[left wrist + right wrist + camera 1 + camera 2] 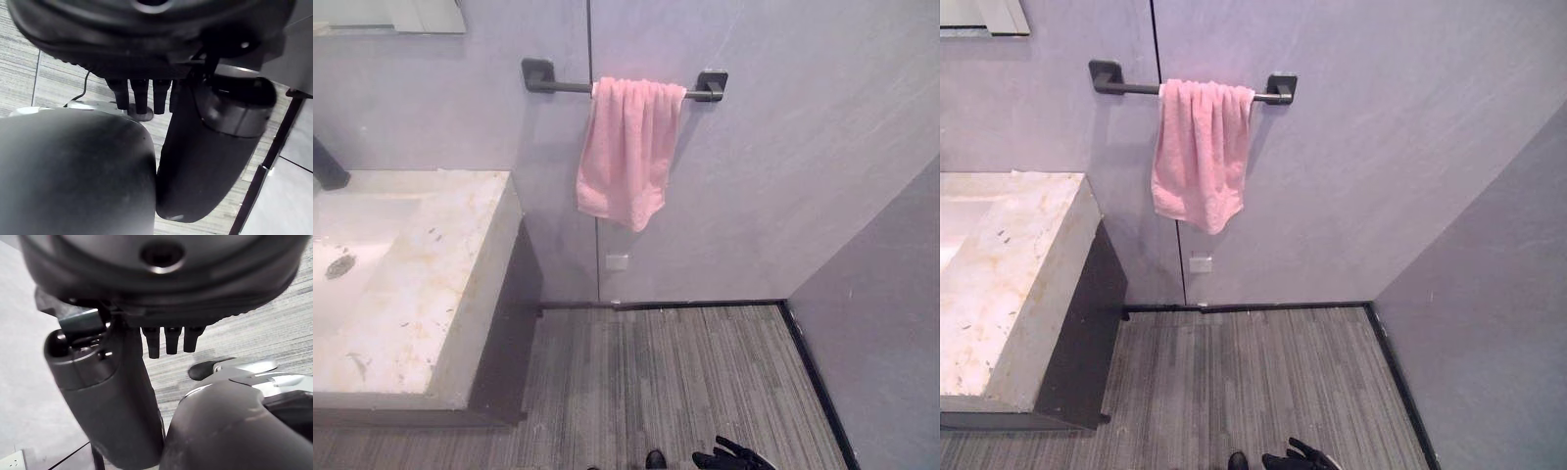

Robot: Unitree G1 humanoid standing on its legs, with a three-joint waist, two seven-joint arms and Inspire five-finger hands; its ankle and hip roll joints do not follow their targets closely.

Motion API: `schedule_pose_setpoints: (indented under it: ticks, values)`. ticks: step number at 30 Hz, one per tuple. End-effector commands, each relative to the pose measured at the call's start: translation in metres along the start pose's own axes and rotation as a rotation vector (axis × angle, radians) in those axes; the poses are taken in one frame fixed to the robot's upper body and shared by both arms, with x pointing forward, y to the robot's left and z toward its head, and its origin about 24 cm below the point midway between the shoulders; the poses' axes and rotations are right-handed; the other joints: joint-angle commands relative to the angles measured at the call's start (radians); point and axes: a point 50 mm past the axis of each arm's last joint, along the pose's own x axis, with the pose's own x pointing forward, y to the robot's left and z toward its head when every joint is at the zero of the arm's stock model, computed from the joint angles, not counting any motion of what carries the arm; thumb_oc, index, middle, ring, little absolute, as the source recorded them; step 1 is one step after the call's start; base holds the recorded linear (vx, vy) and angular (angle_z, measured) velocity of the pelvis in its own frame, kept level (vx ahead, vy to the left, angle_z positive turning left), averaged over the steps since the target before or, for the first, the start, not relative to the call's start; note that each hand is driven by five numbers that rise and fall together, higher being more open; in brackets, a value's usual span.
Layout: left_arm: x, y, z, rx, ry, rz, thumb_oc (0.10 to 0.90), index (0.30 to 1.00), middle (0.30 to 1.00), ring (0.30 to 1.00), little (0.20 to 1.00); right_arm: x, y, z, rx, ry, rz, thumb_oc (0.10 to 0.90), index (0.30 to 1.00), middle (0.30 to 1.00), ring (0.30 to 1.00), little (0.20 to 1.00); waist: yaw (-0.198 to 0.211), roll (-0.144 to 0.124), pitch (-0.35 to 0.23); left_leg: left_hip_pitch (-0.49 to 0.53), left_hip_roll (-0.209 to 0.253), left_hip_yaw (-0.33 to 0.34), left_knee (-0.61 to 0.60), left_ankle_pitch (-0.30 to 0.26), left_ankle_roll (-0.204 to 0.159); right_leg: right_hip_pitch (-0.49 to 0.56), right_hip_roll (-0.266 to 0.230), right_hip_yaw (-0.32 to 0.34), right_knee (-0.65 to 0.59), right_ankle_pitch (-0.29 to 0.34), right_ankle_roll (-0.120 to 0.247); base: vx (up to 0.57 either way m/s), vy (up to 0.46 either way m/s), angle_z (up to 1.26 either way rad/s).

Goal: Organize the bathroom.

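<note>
A pink towel (626,152) hangs bunched over the wall bar (570,87), just beside the counter (421,284). It looks soft, light and limp, likely to slide off if tugged; best pinched near the bar. Both hands hang low, fingers straight: left hand (139,95), right hand (168,340).

Soft pink terry towel (626,147) over matt dark metal rail (563,87); smooth matt grey wall panels (783,147); mottled stone-like worktop (431,284); ribbed, streaked grey floor (656,382).
</note>
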Motion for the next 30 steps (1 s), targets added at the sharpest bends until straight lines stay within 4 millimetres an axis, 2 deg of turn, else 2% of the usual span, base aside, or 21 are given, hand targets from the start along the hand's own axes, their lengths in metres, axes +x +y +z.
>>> schedule_pose_setpoints:
  ticks: [1, 20, 30]
  values:
    - [0.002, -0.004, 0.011, 0.062, -0.028, -0.014, 0.800, 0.900, 0.900, 0.900, 0.900, -0.001, -0.003, 0.000, -0.050, -0.001, 0.011, 0.800, 0.900, 0.900, 0.900, 0.900, -0.004, 0.049, -0.017, -0.047, 0.044, 0.085, 0.001, -0.001, -0.034, -0.050, 0.004, -0.054, 0.132, -0.088, 0.086, 0.00, 0.000, 0.00]
    - [0.002, -0.002, 0.003, 0.047, 0.040, 0.023, 0.800, 0.900, 0.900, 0.900, 0.900, -0.002, -0.007, -0.006, -0.024, 0.041, -0.009, 0.800, 0.900, 0.900, 0.900, 0.900, -0.015, 0.062, -0.022, -0.032, 0.040, 0.096, 0.001, -0.008, -0.030, -0.044, -0.006, -0.053, 0.140, -0.089, 0.093, 0.01, 0.002, 0.00]
    - [0.002, -0.003, -0.001, 0.052, 0.065, 0.033, 0.800, 0.900, 0.900, 0.900, 0.900, -0.004, -0.009, -0.024, 0.072, 0.211, -0.068, 0.800, 0.900, 0.900, 0.900, 0.900, -0.020, 0.073, -0.016, -0.021, 0.031, 0.117, 0.020, -0.030, -0.019, -0.055, -0.022, -0.044, 0.190, -0.109, 0.101, 0.04, 0.033, -0.06]
